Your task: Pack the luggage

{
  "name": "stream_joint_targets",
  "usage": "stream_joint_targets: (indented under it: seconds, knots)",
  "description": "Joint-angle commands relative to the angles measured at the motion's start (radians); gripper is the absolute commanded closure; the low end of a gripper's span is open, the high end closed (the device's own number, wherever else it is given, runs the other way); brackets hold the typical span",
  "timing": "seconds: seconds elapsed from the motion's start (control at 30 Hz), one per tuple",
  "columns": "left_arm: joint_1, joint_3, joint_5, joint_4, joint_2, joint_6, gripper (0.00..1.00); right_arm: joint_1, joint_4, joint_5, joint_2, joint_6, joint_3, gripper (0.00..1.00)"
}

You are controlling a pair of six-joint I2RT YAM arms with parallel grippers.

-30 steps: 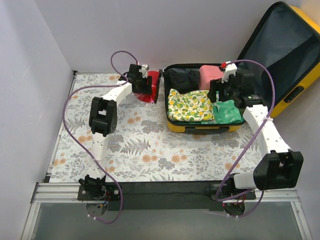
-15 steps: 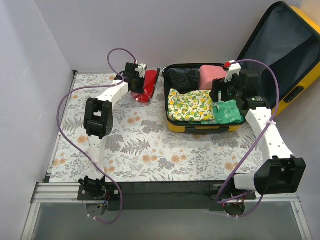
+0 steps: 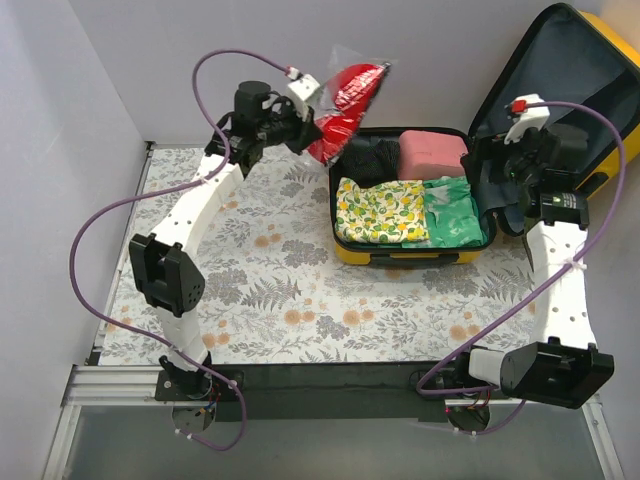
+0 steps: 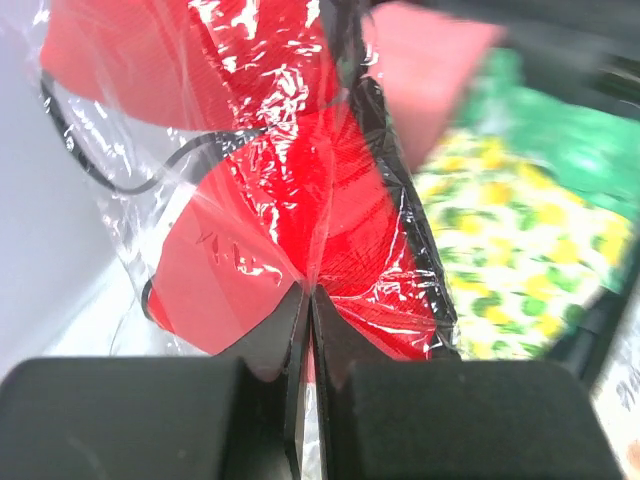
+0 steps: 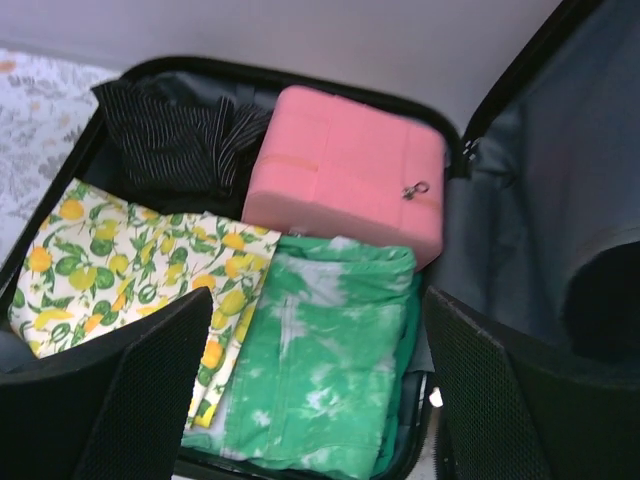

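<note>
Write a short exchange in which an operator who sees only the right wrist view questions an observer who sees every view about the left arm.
Operator: My view shows mostly the inside of the luggage. Where is the left gripper?
Observer: The left gripper is up in the air near the luggage's left rear corner.
Operator: Is it carrying anything?
Observer: Yes, it is shut on a red item in a clear plastic bag, which hangs clear of the table.
</note>
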Motion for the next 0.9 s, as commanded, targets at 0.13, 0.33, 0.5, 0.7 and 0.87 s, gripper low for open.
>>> stream_joint_targets:
  seconds: [0.13, 0.33, 0.5, 0.7, 0.87]
  knots:
    - [-0.167, -0.09, 0.292, 0.011, -0.027, 0.418, 1.0, -0.108, -0.011, -0.112, -0.058, -0.033, 0.159, 0.08]
    - [-0.237, -0.131, 0.384, -0.004, 0.039, 0.736, 1.0, -0.153, -0.106, -0.208, -0.027, -0.077, 0.199, 0.06]
    - [-0.253, 0.062, 0.347, -0.041, 0.202, 0.695, 1.0, -0.152, -0.196, -0.336, -0.006, -0.137, 0.141, 0.03]
    - [-0.279, 0.078, 0.249, 0.056, 0.253, 0.522, 1.0, -0.145, -0.267, -0.351, 0.016, -0.191, 0.086, 0.03]
    - [-0.311, -0.103, 0.166, 0.181, 0.199, 0.512, 0.99, -0.119, -0.287, -0.339, 0.039, -0.227, 0.014, 0.04]
